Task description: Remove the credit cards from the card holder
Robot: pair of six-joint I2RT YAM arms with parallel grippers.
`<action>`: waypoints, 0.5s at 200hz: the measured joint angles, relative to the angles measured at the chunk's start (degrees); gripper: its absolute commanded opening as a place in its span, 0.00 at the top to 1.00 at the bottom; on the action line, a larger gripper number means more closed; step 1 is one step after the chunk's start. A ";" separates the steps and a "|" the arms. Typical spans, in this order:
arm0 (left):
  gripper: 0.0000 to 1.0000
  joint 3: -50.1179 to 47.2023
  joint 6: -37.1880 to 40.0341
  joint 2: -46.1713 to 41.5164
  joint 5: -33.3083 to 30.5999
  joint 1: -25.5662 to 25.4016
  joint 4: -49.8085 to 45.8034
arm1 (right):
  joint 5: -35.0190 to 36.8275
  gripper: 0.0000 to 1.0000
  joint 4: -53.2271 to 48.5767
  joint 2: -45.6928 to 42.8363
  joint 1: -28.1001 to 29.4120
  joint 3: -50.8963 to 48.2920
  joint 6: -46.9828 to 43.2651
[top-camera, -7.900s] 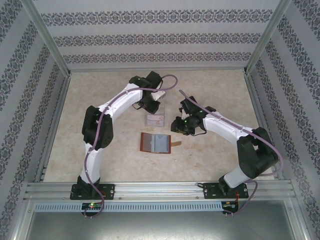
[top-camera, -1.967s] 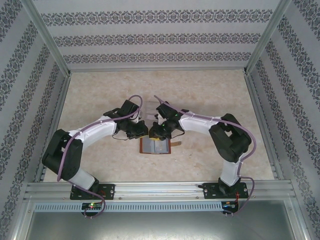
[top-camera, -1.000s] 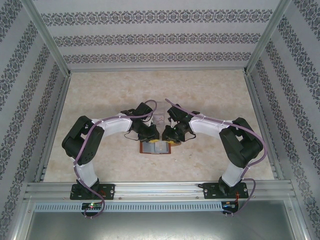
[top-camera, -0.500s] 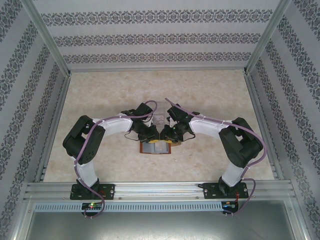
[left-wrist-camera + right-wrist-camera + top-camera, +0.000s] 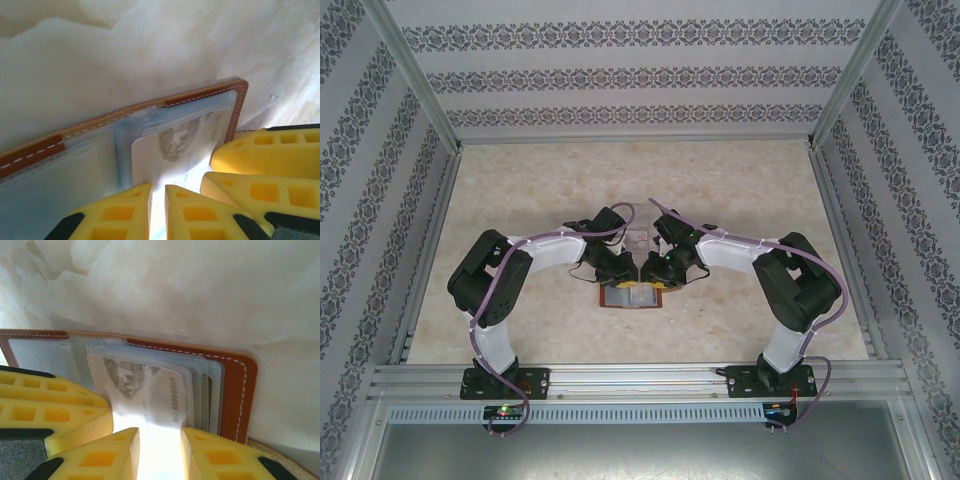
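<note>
Yellow left end effector (image 5: 157, 192), right end effector (image 5: 160, 435), grip unclear, over pale credit card (image 5: 150, 390) in stitched leather card holder (image 5: 235, 385)

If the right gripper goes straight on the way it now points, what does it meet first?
Probably the pale credit card ahead of the right gripper, then the pocket of the card holder that holds it. How high the fingertips stand above the card is unclear.

One pale credit card (image 5: 150, 392), still in the card holder (image 5: 236, 390) at its right-hand pockets, carries a sideways printed line reading roughly "NO." followed by a run of 8s; the grey emblem beside it is illegible
</note>
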 measured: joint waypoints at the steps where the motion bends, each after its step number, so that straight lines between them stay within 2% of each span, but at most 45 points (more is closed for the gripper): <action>1: 0.84 0.02 0.07 0.00 -0.02 0.00 -0.04 | 0.00 0.70 0.00 0.00 0.00 0.00 -0.02; 100: 0.84 1.73 3.15 0.00 -2.49 -0.28 -5.01 | 0.44 0.64 -0.59 0.00 0.02 0.20 -1.01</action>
